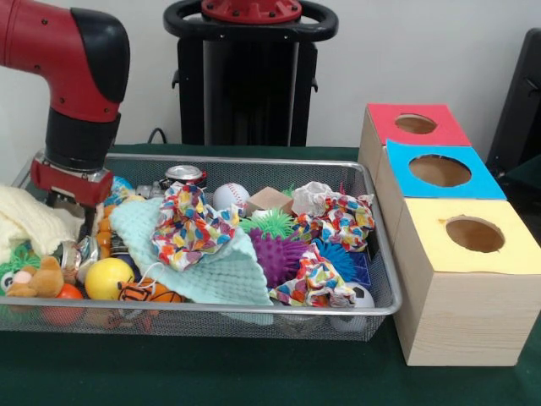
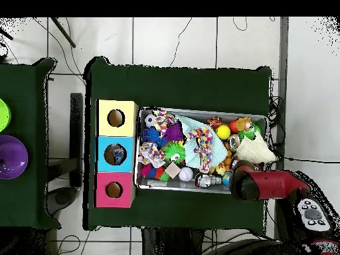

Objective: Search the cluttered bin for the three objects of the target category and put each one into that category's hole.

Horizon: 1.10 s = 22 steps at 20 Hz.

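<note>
Your gripper (image 1: 69,203) sits at the mesh bin's (image 1: 376,222) 9 o'clock end, its state untellable; the hard, slippery baseball (image 1: 230,196) lies at 12 o'clock; grasp across its middle.

The gripper (image 1: 66,201) sinks behind the cream cloth (image 1: 30,222) — its fingers are hidden in the overhead view. The arm (image 1: 72,59) runs off the left edge. The mint cloth (image 1: 207,271) covers toys beneath (unidentifiable).
</note>
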Tool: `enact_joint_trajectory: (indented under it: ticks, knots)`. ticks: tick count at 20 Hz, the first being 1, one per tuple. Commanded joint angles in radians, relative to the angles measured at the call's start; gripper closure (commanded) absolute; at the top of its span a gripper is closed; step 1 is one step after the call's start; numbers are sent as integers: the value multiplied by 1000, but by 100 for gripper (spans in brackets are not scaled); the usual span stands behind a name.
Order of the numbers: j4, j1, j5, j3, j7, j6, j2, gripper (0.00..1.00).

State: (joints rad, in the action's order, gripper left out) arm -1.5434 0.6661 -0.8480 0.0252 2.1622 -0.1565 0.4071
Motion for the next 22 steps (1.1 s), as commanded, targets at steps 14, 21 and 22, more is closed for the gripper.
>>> enact_joint_trajectory:
  ticks: [14,21,22]
  knots:
    - [99,-50,95,5,131,121,-85,100]
    - [-5,-12,100,132,49,86,8,100]
    - [-29,-1,106,161,28,60,36,100]
